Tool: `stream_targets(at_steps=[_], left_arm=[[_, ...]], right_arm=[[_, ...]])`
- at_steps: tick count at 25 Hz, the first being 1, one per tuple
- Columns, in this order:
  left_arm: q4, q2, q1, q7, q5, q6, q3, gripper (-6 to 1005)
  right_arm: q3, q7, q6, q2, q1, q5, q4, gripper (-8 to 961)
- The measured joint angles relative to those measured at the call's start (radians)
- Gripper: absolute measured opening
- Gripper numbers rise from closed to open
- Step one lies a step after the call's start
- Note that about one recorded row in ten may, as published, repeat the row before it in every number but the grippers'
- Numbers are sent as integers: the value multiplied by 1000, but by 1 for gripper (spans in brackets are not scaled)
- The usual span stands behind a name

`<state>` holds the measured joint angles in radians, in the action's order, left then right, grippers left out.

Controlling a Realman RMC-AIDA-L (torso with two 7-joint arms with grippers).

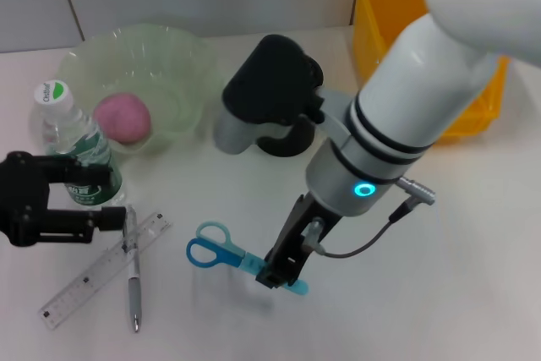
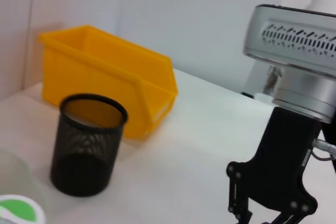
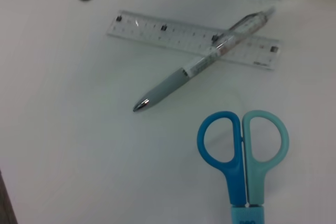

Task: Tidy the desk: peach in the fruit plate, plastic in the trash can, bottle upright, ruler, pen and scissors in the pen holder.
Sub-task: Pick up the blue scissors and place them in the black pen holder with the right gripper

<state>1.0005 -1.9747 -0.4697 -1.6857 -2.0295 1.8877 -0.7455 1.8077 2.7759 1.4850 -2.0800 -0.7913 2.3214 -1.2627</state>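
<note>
Scissors [image 1: 221,251] in my right claw [image 1: 283,275], already lifted
Peach [image 1: 123,117] is plated and bottle [image 1: 74,146] upright; ruler [image 1: 103,270] and pen [image 1: 132,266] lie on the bench, pen holder [image 2: 88,143] empty (right claw holding the blades; left claw [image 1: 34,200] moving, wide)

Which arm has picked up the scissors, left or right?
Right. The right gripper is already holding the scissors at the blade end, while the left gripper is by the bottle, farther away.

Peach [image 1: 123,117] in fruit plate [image 1: 182,65], bottle [image 1: 78,148] before it; pen [image 1: 132,265] across ruler [image 1: 105,269], scissors [image 1: 221,253] right
</note>
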Motion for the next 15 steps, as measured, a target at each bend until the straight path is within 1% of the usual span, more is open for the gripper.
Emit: stream_targets(at_steps=[2, 3, 4, 5, 6, 9, 12, 13, 14, 15], left_arm=[[1, 2, -3, 0, 0, -1, 16, 753], [1, 3, -7, 0, 0, -4, 29, 753], [1, 3, -7, 0, 0, -4, 29, 753], [1, 3, -11, 0, 0, -7, 46, 753], [1, 3, -11, 0, 0, -7, 46, 753], [2, 4, -14, 1, 1, -15, 73, 753], [2, 5, -18, 2, 2, -16, 84, 753], [2, 5, -19, 3, 3, -17, 85, 753], [2, 5, -19, 3, 3, -17, 85, 753], [1, 5, -21, 3, 4, -16, 85, 753]], right_arm=[[-25, -19, 4, 0, 26, 5, -21, 201], [-65, -46, 5, 0, 61, 7, -41, 201], [-65, -46, 5, 0, 61, 7, -41, 201], [-102, -72, 6, 0, 89, 7, -61, 202], [-102, -72, 6, 0, 89, 7, -61, 202], [-178, -134, 1, 0, 145, 7, -103, 204], [-249, -195, -9, -1, 189, -2, -135, 205], [-285, -232, -25, -3, 218, -5, -157, 205], [-285, -232, -25, -3, 218, -5, -157, 206], [-313, -268, -44, -3, 244, -16, -171, 206]])
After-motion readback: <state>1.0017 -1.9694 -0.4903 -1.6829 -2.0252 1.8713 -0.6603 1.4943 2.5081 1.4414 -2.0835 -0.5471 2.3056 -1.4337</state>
